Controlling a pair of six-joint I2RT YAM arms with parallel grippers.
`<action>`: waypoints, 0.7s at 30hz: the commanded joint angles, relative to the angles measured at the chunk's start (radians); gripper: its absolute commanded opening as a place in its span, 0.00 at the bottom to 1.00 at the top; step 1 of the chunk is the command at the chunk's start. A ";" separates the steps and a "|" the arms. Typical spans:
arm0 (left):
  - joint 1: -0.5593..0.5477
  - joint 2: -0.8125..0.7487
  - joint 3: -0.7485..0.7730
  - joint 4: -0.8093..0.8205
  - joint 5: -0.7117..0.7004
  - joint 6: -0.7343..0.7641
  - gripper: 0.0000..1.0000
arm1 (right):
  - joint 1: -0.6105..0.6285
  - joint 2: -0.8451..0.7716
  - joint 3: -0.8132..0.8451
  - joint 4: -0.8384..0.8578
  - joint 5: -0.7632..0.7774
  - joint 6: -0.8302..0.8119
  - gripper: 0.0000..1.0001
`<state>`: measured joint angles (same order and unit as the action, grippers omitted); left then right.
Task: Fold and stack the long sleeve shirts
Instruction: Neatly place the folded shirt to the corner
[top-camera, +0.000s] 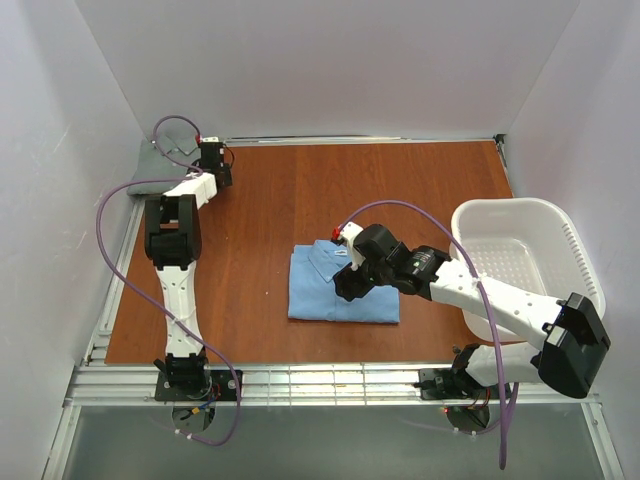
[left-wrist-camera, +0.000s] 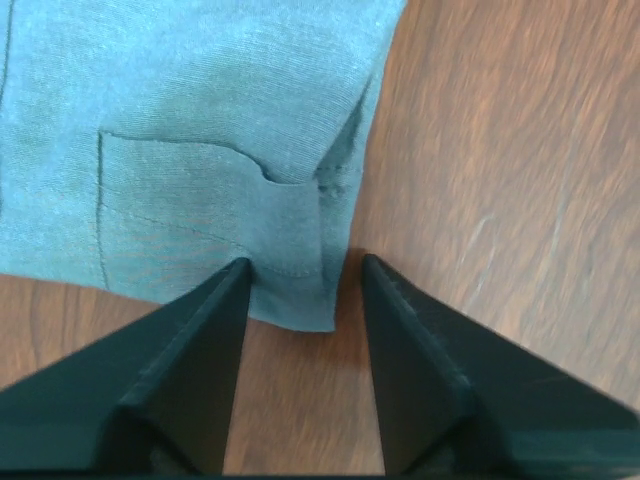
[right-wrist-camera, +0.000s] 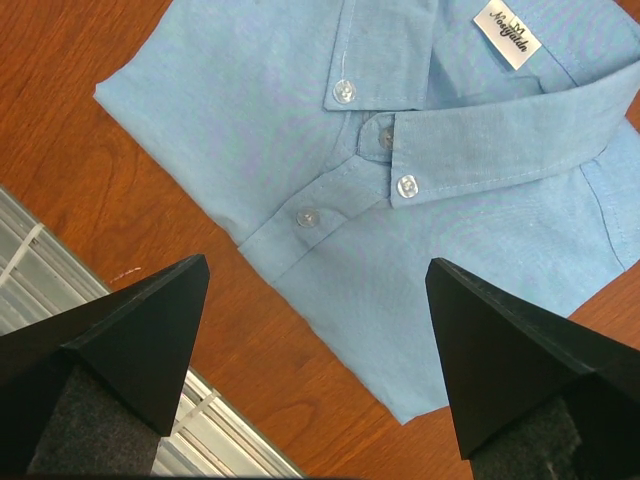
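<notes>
Left gripper (left-wrist-camera: 303, 270): at the far left corner of the table, pointing down at the cloth; jaws partly apart and clamped on nothing, with a hemmed corner of the shirt lying in the gap between the two dark fingers (left-wrist-camera: 190, 380).
Grey-green shirt (top-camera: 150, 168): lies flat at the far left corner, partly under the left arm; the left wrist view shows a patch pocket (left-wrist-camera: 190, 200) just beyond the fingertips.
Table (top-camera: 260, 200): reddish-brown wood surface; both shirts rest on it, well apart from each other.
Light blue shirt (top-camera: 318, 295): folded into a neat rectangle near the middle of the table, front side up, collar (right-wrist-camera: 500, 130) towards the far side.
Shirt details: collar buttoned down, clear buttons (right-wrist-camera: 407, 185) along the placket, white neck label (right-wrist-camera: 513, 33) inside the collar.
Right gripper (right-wrist-camera: 318, 265): hovers above the right part of the light blue shirt; jaws spread wide, nothing between them, the fingertips clear of the cloth.
Laundry basket (top-camera: 510, 212): white plastic, at the right edge of the table, just behind the right arm; no cloth visible inside.
</notes>
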<state>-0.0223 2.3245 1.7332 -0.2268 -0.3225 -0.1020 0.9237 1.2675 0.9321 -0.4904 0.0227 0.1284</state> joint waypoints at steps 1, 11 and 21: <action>-0.004 0.024 0.032 0.008 -0.015 0.070 0.40 | -0.002 -0.005 -0.006 0.030 -0.009 0.019 0.83; -0.064 0.049 0.023 -0.191 -0.013 0.021 0.00 | -0.002 -0.026 -0.015 0.035 0.019 0.028 0.82; -0.261 -0.180 -0.245 -0.401 0.109 -0.327 0.08 | -0.006 -0.108 -0.027 0.046 0.083 0.068 0.82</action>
<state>-0.1921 2.1921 1.5925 -0.4191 -0.3439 -0.2737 0.9230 1.2083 0.9207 -0.4751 0.0772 0.1680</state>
